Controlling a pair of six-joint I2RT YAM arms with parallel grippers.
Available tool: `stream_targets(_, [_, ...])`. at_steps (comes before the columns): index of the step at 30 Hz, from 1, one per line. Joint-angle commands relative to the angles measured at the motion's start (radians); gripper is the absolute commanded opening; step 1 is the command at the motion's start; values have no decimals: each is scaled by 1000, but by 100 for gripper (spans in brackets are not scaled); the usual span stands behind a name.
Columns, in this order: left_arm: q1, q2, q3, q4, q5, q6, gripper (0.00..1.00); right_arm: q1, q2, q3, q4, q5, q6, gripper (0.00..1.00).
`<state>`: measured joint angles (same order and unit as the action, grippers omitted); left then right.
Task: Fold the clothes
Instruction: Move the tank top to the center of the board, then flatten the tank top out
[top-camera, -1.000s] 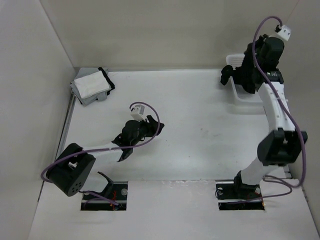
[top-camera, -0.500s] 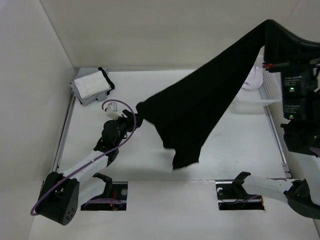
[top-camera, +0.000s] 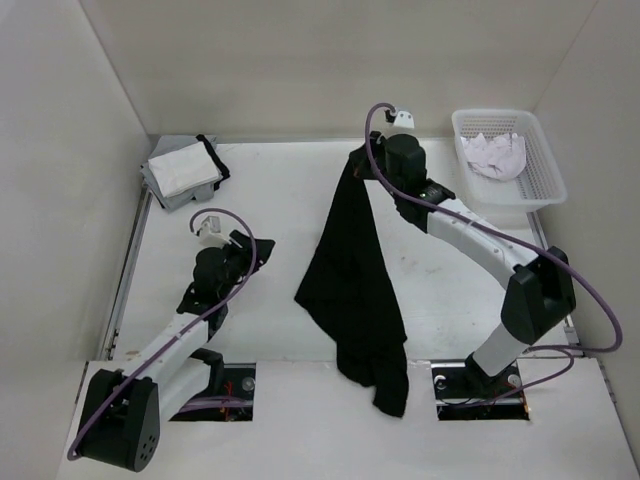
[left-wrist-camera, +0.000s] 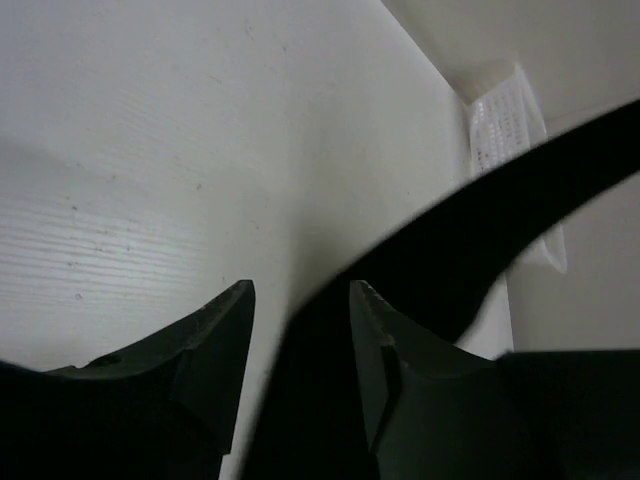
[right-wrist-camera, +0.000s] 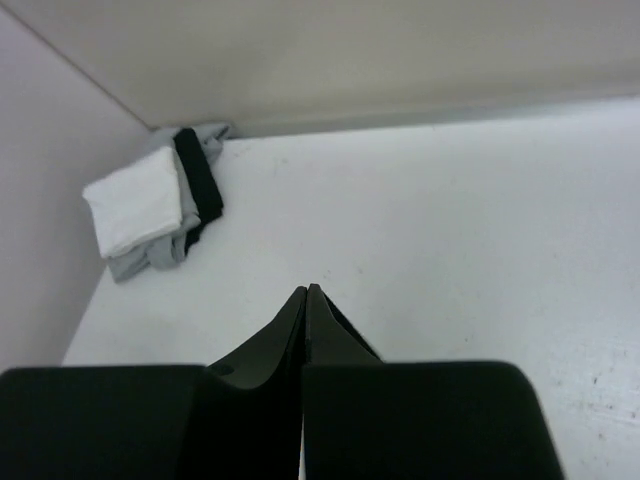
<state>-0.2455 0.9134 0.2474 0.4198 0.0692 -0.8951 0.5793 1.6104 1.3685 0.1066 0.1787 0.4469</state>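
Note:
The clothes, a black tank top, hang from my right gripper over the middle of the table. They spread down onto the surface, and the lower end trails past the near edge. In the right wrist view my right gripper is shut, with a sliver of black fabric beside its tips. My left gripper is open to the left of the cloth, a short way from its left edge. In the left wrist view the clothes cross as a dark band and show in the gap of my left gripper.
A folded grey-and-white stack with black trim lies in the far left corner, also in the right wrist view. A white basket holding a white garment stands far right. Walls close in the left, the back and the right.
The right arm has swung from the basket side toward the table's middle, lowering the black cloth from high up onto the surface. The left gripper has drawn back leftward and narrowed slightly.

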Motion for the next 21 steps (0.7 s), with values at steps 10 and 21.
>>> stream_targets(10, [-484,114,122,-105,-176,42,36,-54,-67,-87,171,-15,107,0])
stream_targets(21, [-622,593,314,126,-378,-321,41,-124,-227,-367,288,-50,222,0])
